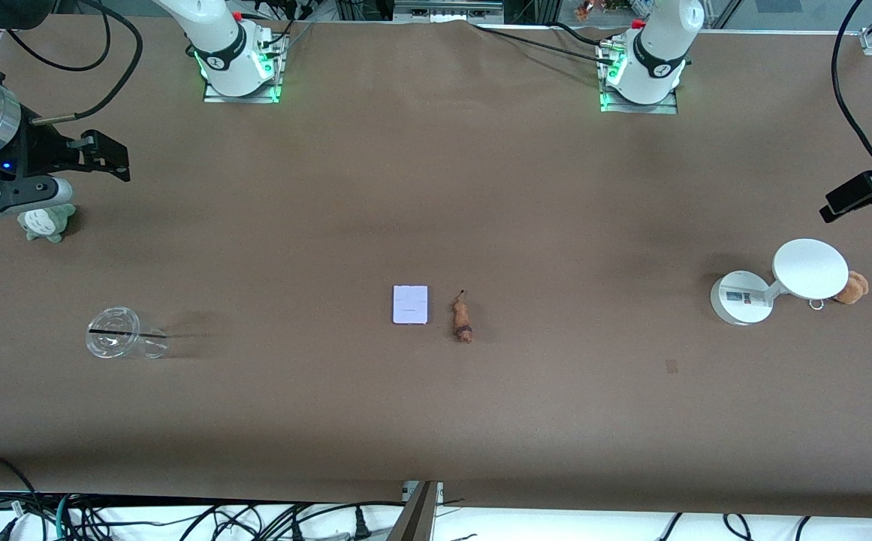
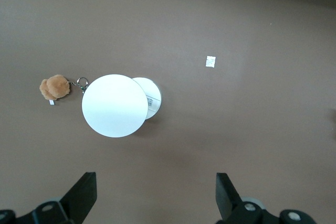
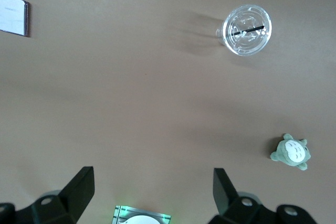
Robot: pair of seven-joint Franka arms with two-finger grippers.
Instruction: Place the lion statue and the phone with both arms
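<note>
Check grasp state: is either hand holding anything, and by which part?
Nothing held. Left hand and right hand are open and empty; phone and lion statue lie on the table.

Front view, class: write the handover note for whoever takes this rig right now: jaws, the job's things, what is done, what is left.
Left gripper: jaws open, empty, up over the white stand at the left arm's end.
Right gripper: jaws open, empty, up at the right arm's end, over bare table beside the green plush.
Phone and lion: side by side mid-table, flat, apart, untouched.
Done: nothing yet.
Left: grasp one with each arm and place both.
</note>
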